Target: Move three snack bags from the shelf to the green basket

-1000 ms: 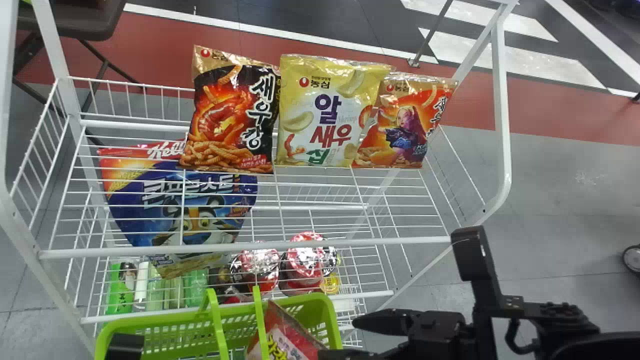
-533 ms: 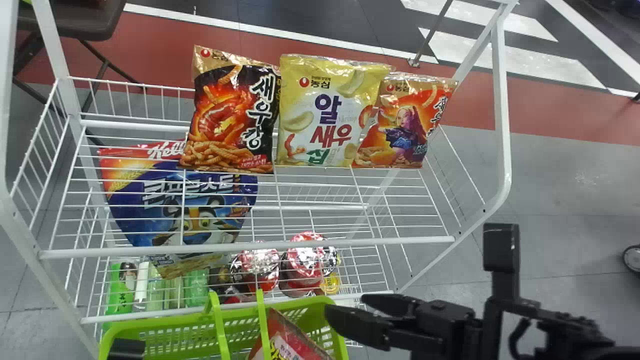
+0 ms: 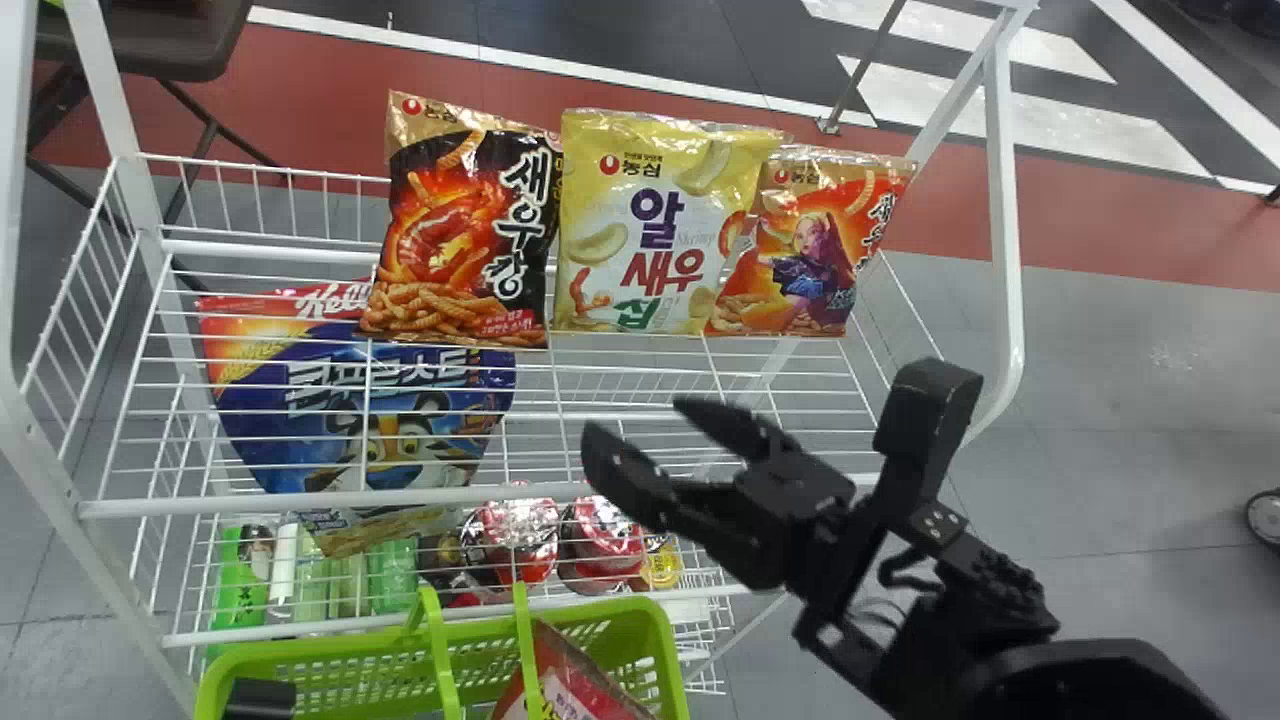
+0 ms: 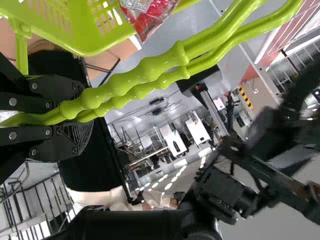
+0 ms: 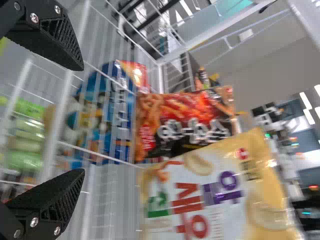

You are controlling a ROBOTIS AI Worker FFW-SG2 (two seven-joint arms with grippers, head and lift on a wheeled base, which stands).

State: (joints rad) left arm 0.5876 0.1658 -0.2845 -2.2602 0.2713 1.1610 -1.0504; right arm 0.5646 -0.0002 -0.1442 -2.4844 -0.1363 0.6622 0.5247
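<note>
Open right pincer [image 3: 635, 425] in front of three snack bags on a white wire shelf [image 3: 300, 502]

The robot's right arm reaches in from the lower right. Its pincer is open, the two black fingers spread with nothing between them, over the front part of the upper shelf. Straight beyond it stands a yellow snack bag [image 3: 640, 220]. Beyond and to its left is a black-and-red snack bag [image 3: 460, 240]; beyond and to its right is an orange-red snack bag [image 3: 815, 245]. The three stand upright side by side, all apart from the pincer. The right wrist view shows the yellow and black-and-red bags ahead of the open fingers.

The left pincer [image 3: 258, 698] is at the bottom edge of the head view, well to the left of the right one. In the left wrist view, this left pincer [image 4: 82, 116] is closed on the paired handles [image 3: 440, 650] of the green basket [image 3: 350, 645]. The basket is on the near side of the right pincer, lower and to the left, and a red bag [image 3: 575, 685] leans inside it.

On a lower tier, left of the right pincer, lies a big blue bag [image 3: 370, 420]. Red-topped cups [image 3: 605, 540] stand beneath the pincer, with green packages [image 3: 390, 575] farther left.
</note>
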